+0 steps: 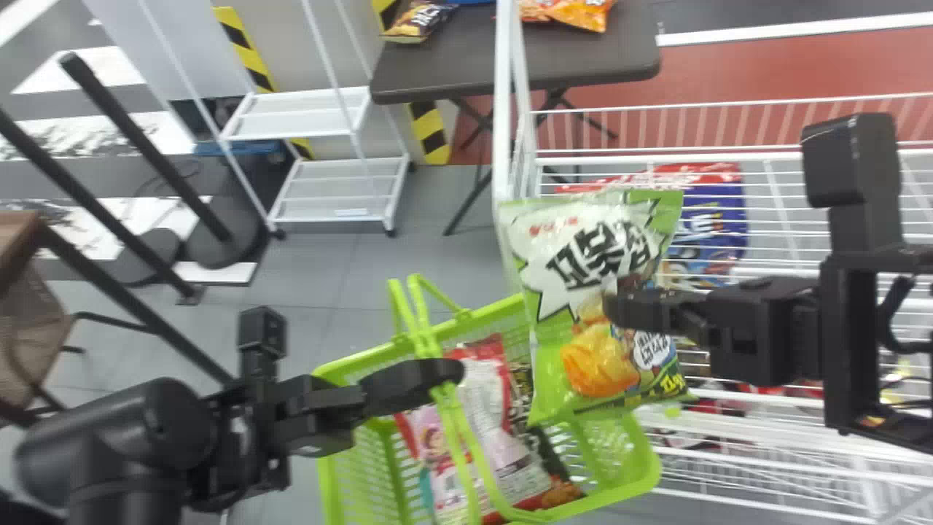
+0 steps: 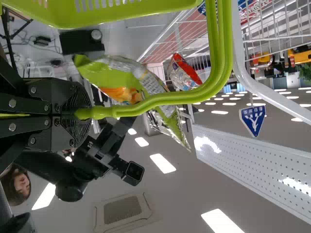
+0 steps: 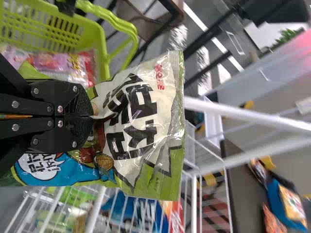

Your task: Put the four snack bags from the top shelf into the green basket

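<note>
Basket of green plastic [image 1: 332, 467], clamped by my black left end effector [image 2: 77, 114], hangs ready to catch (presumably) the green-and-white film bag [image 3: 141, 121] my right one [image 3: 90, 116] tightly pinches.

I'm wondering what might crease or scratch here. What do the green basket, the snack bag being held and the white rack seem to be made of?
Green basket: smooth moulded plastic, judging by its even colour and slotted walls.
Snack bag: thin glossy film, creased and shiny; silvery patches suggest a metallised layer.
White rack: probably painted or coated metal, given its slim, straight bars.
</note>
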Available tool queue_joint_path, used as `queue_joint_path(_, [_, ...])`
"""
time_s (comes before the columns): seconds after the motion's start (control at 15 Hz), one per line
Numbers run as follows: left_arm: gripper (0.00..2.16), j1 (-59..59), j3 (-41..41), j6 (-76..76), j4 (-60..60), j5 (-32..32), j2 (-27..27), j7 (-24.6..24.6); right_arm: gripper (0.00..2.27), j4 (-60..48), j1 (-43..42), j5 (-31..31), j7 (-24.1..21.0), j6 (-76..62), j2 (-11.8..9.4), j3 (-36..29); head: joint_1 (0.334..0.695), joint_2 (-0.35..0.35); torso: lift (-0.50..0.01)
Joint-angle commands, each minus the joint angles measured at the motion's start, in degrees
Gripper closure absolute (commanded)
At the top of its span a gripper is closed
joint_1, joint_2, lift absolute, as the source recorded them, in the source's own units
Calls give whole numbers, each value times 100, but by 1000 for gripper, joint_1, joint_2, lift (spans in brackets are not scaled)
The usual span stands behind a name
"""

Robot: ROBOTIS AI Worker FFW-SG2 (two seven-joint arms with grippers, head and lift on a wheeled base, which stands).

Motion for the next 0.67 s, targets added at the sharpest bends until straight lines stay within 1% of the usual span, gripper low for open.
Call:
queue_joint_path(0.0, [2148,-5,4,7,-1,0,-9,-66,2253,600,-173,-17,-147,13,5,551,695,335,0])
queue_joint_path(0.07, [2148,-5,12,7,8,9,-9,-66,2253,820,-235,-52,-226,13,5,710,695,350,0])
queue_joint_path(0.2, [2148,-14,30,7,8,27,-9,-66,2253,1285,-296,-96,-235,13,5,920,695,350,0])
queue_joint_path(0.33, [2148,-49,12,7,35,27,-18,-66,2250,1619,-340,18,-235,-86,5,1114,695,350,0])
queue_joint_path(0.4, [2148,-58,4,7,43,27,-26,-66,2034,1760,-384,36,-226,-86,5,1123,695,350,0])
queue_joint_path(0.47, [2148,-58,4,7,43,35,-26,-66,1453,1795,-384,44,-226,-69,5,1114,695,350,0])
queue_joint_path(0.53, [2148,-75,4,7,70,35,-18,-66,211,1769,-375,97,-217,-51,5,1070,695,350,0])
queue_joint_path(0.6, [2148,-93,4,7,96,35,-18,-66,-1,1742,-340,141,-165,-34,5,964,695,350,0])
